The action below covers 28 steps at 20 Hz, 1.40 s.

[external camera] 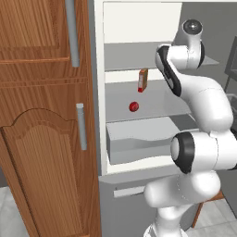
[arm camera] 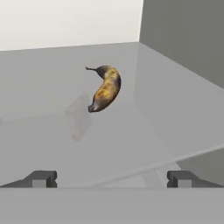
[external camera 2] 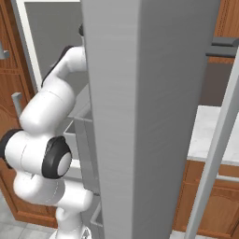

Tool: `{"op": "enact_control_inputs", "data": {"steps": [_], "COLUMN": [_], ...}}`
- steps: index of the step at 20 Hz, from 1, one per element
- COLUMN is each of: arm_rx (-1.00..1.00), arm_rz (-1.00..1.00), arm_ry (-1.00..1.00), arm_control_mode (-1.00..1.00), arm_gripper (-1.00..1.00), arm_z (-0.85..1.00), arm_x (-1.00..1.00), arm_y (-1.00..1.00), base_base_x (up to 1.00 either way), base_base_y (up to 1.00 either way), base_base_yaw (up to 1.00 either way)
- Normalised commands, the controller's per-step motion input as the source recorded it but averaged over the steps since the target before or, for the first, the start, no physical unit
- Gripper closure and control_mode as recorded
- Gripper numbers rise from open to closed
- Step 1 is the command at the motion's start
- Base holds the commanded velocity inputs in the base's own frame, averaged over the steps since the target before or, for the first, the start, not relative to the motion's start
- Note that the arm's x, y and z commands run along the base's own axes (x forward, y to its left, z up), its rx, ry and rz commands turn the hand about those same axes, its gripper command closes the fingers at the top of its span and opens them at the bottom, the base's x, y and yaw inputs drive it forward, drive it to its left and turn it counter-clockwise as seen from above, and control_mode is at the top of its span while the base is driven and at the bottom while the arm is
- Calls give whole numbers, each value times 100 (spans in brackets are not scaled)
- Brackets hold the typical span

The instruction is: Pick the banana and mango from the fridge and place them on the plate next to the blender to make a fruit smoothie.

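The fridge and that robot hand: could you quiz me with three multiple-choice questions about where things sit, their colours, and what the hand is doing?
1. The mango lies on:
A) a fridge shelf
B) the floor
C) the drawer

2. The banana is:
A) green
B) yellow with brown ends
C) blue

3. The hand is:
A) shut on the banana
B) shut on the carton
C) open, holding nothing

Answers: 1 A, the red fruit rests on the grey shelf in front of the carton. 2 B, seen in the hand view. 3 C, the fingertips stand wide apart, short of the banana.
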Motion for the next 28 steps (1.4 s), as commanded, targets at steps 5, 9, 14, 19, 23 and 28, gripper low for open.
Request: {"op": "enact_control_inputs", "data": {"steps": [5,9,14,19,23,28], "arm_rx": [1,0,0,1,3,3], "arm_rz": [0,0,0,0,0,0], "arm_ry": [3,1,1,1,0,1], "arm_control_mode": [-100,-100,-100,-100,-100,-100], "arm_gripper": [-100,-100,-100,-100,-100,-100], "arm_z": [-12,-3,-19,-22,-7,0], "arm_x": [40,45,43,40,41,37], "arm_y": [-13,-4,0,-1,-3,-5], "base_base_x": [0,0,0,0,0,0], "base_base_y": [0,0,0,0,0,0], "base_base_yaw": [0,0,0,0,0,0]}}
